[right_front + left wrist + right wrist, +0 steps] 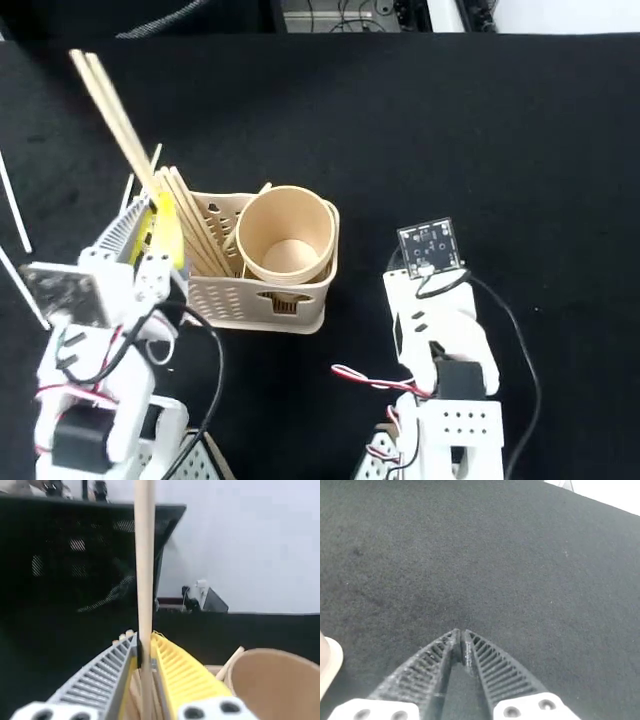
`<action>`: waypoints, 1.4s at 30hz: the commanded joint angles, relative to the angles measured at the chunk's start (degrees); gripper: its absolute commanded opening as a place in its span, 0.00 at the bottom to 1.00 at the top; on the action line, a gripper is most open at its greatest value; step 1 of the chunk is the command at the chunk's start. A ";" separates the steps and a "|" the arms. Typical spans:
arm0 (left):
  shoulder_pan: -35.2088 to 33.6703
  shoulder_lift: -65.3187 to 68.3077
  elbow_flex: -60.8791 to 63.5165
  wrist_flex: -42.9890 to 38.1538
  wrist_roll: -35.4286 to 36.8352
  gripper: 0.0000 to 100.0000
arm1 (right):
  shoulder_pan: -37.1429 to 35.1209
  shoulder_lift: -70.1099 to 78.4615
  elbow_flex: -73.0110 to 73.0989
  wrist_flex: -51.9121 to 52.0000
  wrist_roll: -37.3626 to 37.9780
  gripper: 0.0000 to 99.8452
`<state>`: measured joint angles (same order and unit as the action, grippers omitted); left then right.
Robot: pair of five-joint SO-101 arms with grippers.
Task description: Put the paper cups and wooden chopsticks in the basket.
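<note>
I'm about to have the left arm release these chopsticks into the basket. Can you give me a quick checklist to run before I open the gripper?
1. Grip: the left gripper is shut on the held chopsticks, which stand straight between its fingers. Ok.
2. Lower ends over the basket: the gripper hides them in the high view. Cannot tell.
3. Tilt: the held chopsticks lean up and away from the basket, so they may tip outward on release. Not ok.
4. Room inside: the paper cup takes the right part and the leaning chopsticks the left. Tight, but ok.
5. Right gripper: shut over the bare table, apart from the basket. Ok.
</note>
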<state>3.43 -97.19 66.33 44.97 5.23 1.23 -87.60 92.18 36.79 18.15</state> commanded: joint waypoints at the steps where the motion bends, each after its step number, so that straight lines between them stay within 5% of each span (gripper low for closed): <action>1: 1.27 -0.26 3.03 -1.85 0.53 0.03 | -0.09 -0.57 -1.01 -0.35 0.62 0.01; 7: 2.24 -0.18 2.95 2.99 0.09 0.04 | -0.18 -0.57 -0.84 -0.53 0.62 0.01; 12: 3.74 -0.18 -3.56 11.69 0.09 0.16 | -0.44 -0.57 -0.66 -0.53 0.44 0.01; 20: -3.30 1.49 -22.37 21.98 -3.43 0.19 | -0.35 -0.57 0.22 -2.20 0.70 0.01; 24: -12.00 7.74 -34.95 31.47 -5.71 0.19 | -0.44 -0.57 0.31 -2.11 0.53 0.01; 27: -25.80 14.59 -40.13 37.89 -7.47 0.19 | -0.53 -0.57 1.10 -2.55 0.44 0.01; 32: -46.55 28.31 -38.20 32.70 -8.35 0.20 | -0.53 -0.57 1.36 -2.90 0.35 0.01; 42: -50.42 45.89 -34.33 29.19 -14.51 0.20 | -2.64 -0.57 3.56 -7.03 0.53 0.01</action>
<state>-46.15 -54.46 30.81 73.54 -8.48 -0.53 -87.60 96.04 31.08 18.33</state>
